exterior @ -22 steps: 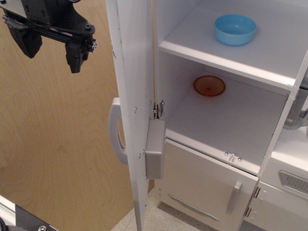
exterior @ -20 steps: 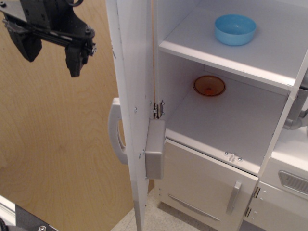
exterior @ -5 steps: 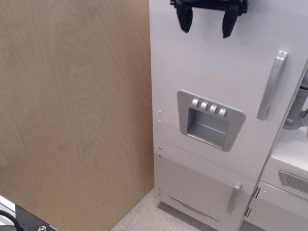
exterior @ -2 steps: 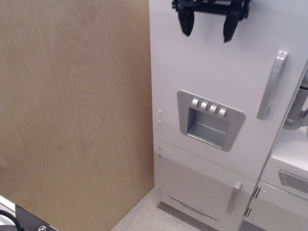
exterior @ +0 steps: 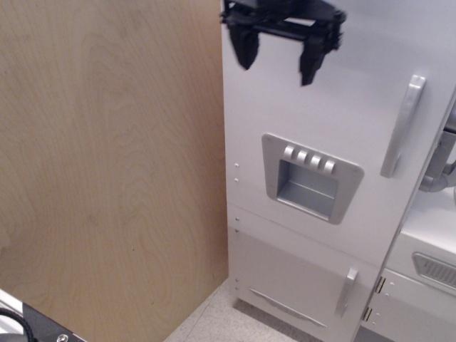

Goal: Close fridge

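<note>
white painted wood makes up the fridge (exterior: 335,128), which fills the right half of the view, and its big door sits flush and shut against the cabinet. the grey four-button dispenser panel (exterior: 311,177) is set in the middle of that door, and the grey vertical bar handle (exterior: 402,126) runs down the door's right edge, up and to the right of the panel. the black pincer (exterior: 275,60) hangs in front of the upper left part of the fridge door, above and a little left of the dispenser panel, its two fingers (exterior: 246,47) pointing downward. the pincer is spread wide with nothing between its fingers; whether the tips touch the door surface cannot be told. below the fridge door is a shorter white door (exterior: 299,285) with a small grey handle (exterior: 346,291) near its right side. to the right of the fridge stands a neighbouring white unit (exterior: 420,249) with a grey vent (exterior: 434,271). left of the fridge a pale plywood panel (exterior: 107,171) covers the whole left side of the view.
</note>
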`<state>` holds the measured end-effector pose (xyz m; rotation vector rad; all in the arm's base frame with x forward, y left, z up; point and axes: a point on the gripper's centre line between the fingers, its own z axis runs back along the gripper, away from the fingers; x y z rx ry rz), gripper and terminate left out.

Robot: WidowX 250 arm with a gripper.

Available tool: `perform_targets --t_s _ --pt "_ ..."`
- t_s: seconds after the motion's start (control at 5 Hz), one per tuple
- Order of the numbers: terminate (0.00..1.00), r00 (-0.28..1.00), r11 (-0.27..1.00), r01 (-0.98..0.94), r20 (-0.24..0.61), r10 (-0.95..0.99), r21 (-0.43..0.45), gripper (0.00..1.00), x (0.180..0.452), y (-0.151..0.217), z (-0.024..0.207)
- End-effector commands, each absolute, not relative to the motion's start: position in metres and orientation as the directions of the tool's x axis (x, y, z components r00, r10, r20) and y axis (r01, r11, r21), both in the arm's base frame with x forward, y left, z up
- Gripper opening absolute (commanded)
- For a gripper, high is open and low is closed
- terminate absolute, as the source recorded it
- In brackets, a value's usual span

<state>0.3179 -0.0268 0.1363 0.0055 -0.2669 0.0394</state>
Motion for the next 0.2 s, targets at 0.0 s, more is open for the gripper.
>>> perform_targets --t_s 0.0 --pt "1.00 0.964 0.999 -0.050 0.263 0.045 0.012 1.00 0.3049 -0.0216 0.1582"
